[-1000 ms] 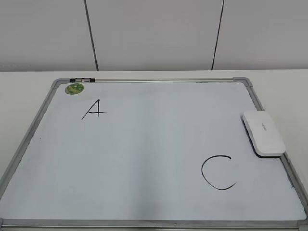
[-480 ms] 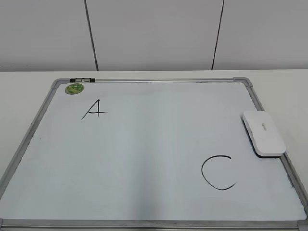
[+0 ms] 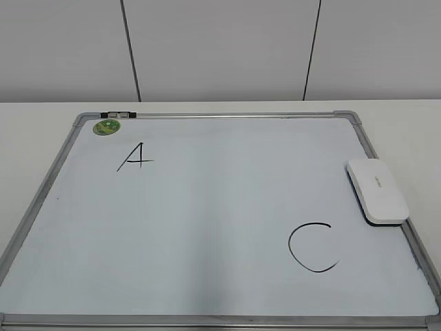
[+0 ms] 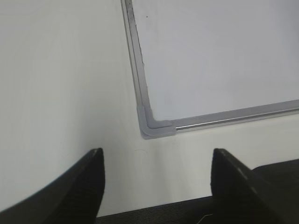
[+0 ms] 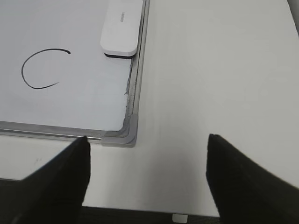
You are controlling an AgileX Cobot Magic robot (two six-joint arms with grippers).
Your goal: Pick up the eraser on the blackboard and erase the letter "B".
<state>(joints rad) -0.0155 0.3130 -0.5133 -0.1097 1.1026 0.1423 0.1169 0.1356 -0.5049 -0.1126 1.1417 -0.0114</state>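
The blackboard (image 3: 207,227) is a white dry-erase board with a silver frame, lying flat on the table. The white eraser (image 3: 376,189) rests on its right edge; it also shows in the right wrist view (image 5: 120,29). A black "A" (image 3: 135,157) is at the upper left and a black "C" (image 3: 311,247) at the lower right. No letter "B" shows on the board. My left gripper (image 4: 156,161) is open and empty over the table beside the board's near left corner (image 4: 156,128). My right gripper (image 5: 147,149) is open and empty beside the near right corner (image 5: 126,133). Neither gripper shows in the exterior view.
A small green round magnet (image 3: 107,127) sits at the board's far left corner, next to a dark clip (image 3: 118,114) on the frame. The white table (image 5: 219,74) extends to the right of the board. A panelled wall (image 3: 220,48) stands behind.
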